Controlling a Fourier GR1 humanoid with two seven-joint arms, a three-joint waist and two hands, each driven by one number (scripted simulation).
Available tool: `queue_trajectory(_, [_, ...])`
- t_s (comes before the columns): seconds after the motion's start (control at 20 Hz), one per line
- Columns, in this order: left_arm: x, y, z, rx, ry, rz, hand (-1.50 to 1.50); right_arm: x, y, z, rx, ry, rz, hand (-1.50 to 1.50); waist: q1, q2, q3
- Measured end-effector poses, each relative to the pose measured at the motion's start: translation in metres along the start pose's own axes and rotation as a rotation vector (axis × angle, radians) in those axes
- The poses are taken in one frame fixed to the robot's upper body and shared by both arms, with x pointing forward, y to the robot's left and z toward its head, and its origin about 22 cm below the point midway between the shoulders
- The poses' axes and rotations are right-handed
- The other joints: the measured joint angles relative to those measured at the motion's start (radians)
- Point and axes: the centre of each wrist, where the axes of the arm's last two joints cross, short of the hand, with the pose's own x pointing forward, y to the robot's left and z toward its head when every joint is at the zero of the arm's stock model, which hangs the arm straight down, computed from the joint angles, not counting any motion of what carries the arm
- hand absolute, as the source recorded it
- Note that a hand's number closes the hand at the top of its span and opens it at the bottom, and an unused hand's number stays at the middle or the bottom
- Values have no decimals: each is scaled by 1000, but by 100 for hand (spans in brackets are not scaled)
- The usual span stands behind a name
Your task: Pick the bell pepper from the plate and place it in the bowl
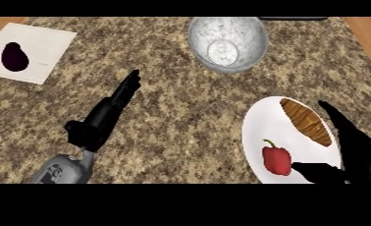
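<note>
item: pepper (277,159), red, with a short green stem, lying on the near part of the white plate (253,127) at the right of the tabletop (174,112), well apart from the bowl (228,43) that is standing at the far edge. sharing the plate: a brown loaf-like piece (307,121), apart from the pepper. handling, as judged: likely light, hollow, fairly stiff-walled but with smooth skin that could be slipping under the fingers; the stem is looking too small for a hold, so the broad body, taken across its sides, is seeming the better place. right hand (348,158) is hovering at the plate's right rim, thumb pointing toward the pepper and just beside it, fingers extended and holding nothing. left hand (109,114) is resting over the tabletop at the left, fingers straight, released. also present: a white card (43,41) bearing a dark purple item (14,57), far left.
</note>
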Motion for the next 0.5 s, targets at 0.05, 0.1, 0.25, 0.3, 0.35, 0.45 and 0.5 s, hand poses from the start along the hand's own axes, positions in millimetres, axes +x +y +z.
queue_trajectory(0.05, [2, 0, -2, -2, -2, -1, 0, 4, -1, 2, 58, 28, 35, -150, 3, 1, 0])
queue_trajectory(0.1, [2, -2, -3, -4, -4, -1, 0, 9, -3, 5, 113, 55, 60, -150, 5, 1, -1])
queue_trajectory(0.25, [2, -2, -3, -16, -5, -3, 0, 26, -9, 8, 264, 131, 124, -150, 15, 3, 0])
queue_trajectory(0.3, [2, -5, -5, -23, -9, -3, 0, 33, -11, 8, 300, 145, 133, -150, 17, 4, 0])
queue_trajectory(0.35, [4, -2, -5, -23, -9, -5, 0, 40, -13, 8, 328, 151, 127, -150, 20, 3, 0])
queue_trajectory(0.45, [7, -2, -5, -23, -9, -4, 0, 52, -16, 9, 377, 150, 108, -150, 24, 2, 1])
queue_trajectory(0.5, [7, -3, -6, -23, -9, -5, 0, 58, -16, 7, 397, 150, 96, -150, 25, 3, 1])
